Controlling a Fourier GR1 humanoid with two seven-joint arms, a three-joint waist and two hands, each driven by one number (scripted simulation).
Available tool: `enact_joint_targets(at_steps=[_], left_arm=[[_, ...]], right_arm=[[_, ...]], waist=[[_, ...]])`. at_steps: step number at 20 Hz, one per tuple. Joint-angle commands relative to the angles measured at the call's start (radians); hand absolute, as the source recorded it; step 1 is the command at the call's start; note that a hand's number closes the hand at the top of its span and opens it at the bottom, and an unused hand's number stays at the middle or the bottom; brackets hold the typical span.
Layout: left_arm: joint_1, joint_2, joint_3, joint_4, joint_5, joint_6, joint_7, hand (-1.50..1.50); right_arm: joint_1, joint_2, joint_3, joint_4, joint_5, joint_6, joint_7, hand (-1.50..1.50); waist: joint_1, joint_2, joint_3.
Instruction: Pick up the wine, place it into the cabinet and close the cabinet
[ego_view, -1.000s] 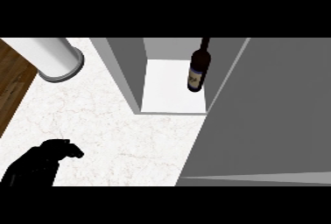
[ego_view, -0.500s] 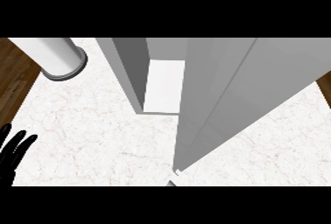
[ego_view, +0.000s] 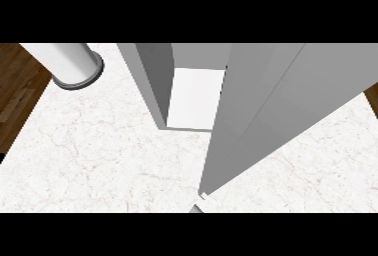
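In the head view, the white marble counter fills the lower and left part, and dark wooden floor shows along its left side. The grey cabinet stands on the counter at the top middle, with its left wall facing the view. The cabinet door is a big grey panel that runs from the top right down to a point near the lower edge; it stands partly across the opening and leaves only a narrow white strip of the cabinet inside to see. The wine does not show in this strip; the door covers the rest of the inside, so I cannot tell where the bottle is. A white cylinder with a grey ring stands at the top left corner of the counter, well apart from the cabinet. Neither of the 2 hands shows in this view, so I cannot tell if they are spread or closed.
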Motion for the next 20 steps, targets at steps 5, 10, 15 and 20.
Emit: enact_joint_targets(at_steps=[5, 10, 15, 20], left_arm=[[0.061, 0.017, 0.048, 0.044, -0.019, -0.126, -0.040, -1.50], [0.091, 0.089, 0.148, 0.070, 0.057, -0.202, -0.001, -1.50], [0.113, 0.042, 0.160, 0.158, 0.002, -0.268, -0.003, -1.50], [0.131, 0.038, 0.213, 0.134, 0.017, -0.276, 0.024, -1.50]], right_arm=[[-0.253, 0.149, -0.050, 0.272, -0.014, -0.167, -0.051, 1.50], [-0.448, 0.154, -0.217, 0.463, -0.077, -0.186, -0.067, 1.50], [-0.621, 0.156, -0.366, 0.681, -0.232, -0.117, -0.141, 1.50], [-0.694, 0.156, -0.456, 0.912, -0.314, 0.066, -0.274, 1.50]], waist=[[0.021, 0.012, 0.000], [0.027, 0.016, 0.004], [0.012, 0.021, 0.003], [0.010, 0.024, 0.005]])
